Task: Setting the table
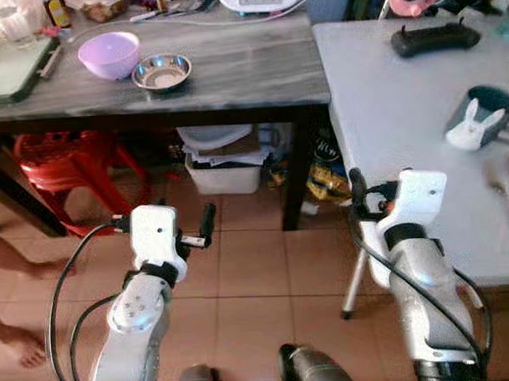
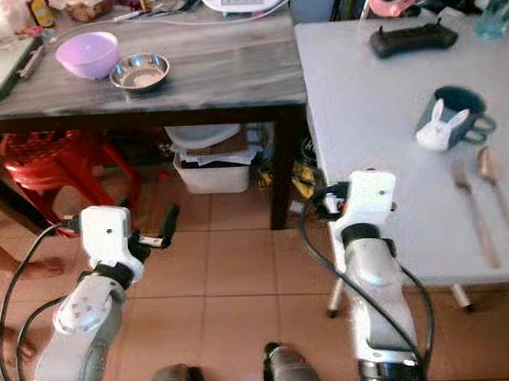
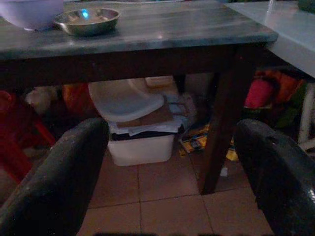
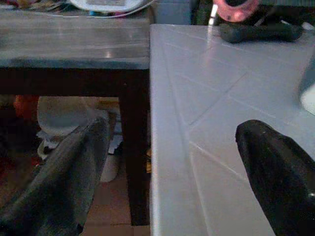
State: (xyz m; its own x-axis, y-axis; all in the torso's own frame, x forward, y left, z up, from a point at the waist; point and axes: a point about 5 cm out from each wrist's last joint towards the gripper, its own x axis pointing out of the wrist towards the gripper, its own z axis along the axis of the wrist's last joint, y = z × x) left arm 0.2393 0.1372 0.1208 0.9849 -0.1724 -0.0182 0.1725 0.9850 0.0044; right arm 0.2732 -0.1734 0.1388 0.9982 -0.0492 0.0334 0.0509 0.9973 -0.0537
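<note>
While jaws gape, purple bowl (image 1: 108,55), steel bowl (image 1: 162,72)

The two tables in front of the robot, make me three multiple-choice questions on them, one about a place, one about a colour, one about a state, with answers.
1. Where is the steel bowl?
A. on the dark table, beside the purple bowl
B. on the white table
C. on the floor

2. What colour is the stool under the dark table?
A. blue
B. red
C. green

3. How are the left gripper's fingers?
A. shut on a spoon
B. shut on nothing
C. open, holding nothing

Answers: 1 A, it sits next to the purple bowl on the dark top. 2 B, red plastic shows below the table edge. 3 C, the left wrist view shows floor between two spread fingers.
</note>
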